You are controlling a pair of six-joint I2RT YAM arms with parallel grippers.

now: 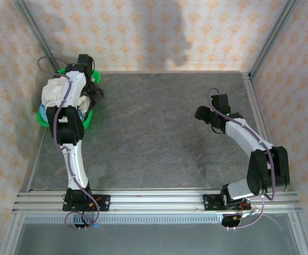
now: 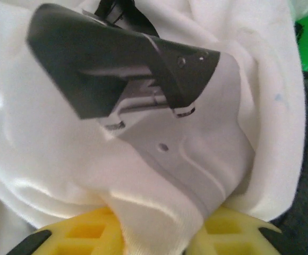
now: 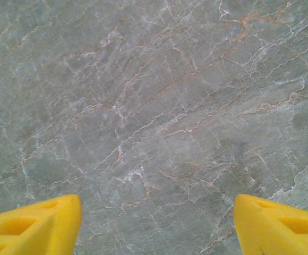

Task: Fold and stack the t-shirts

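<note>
We see the left end effector (image 2: 154,235) down in the green basket (image 1: 46,120) at the far left corner of the surface (image 1: 159,138). Its yellow fingers (image 2: 74,238) stand close together, and a fold of the white t-shirt (image 2: 159,212) is pinched between them. The cloth presses against the inner face of each finger, so we read this as a narrow grip on the shirt. Just above the fold the wrist view shows a black and grey patch on the white cloth; we cannot tell whether it is a print. The right end effector (image 3: 156,228) hangs over the bare right half of the surface. Its two yellow fingertips are spread wide, near the opposite lower corners of its wrist view. Between them we see nothing but grey veined stone, and it touches nothing. From above, the basket is heaped with crumpled white cloth that rises over its rim. A scrap of light blue cloth (image 1: 83,111) shows at the near side, beside the left arm. The t-shirts all lie in the basket.
</note>
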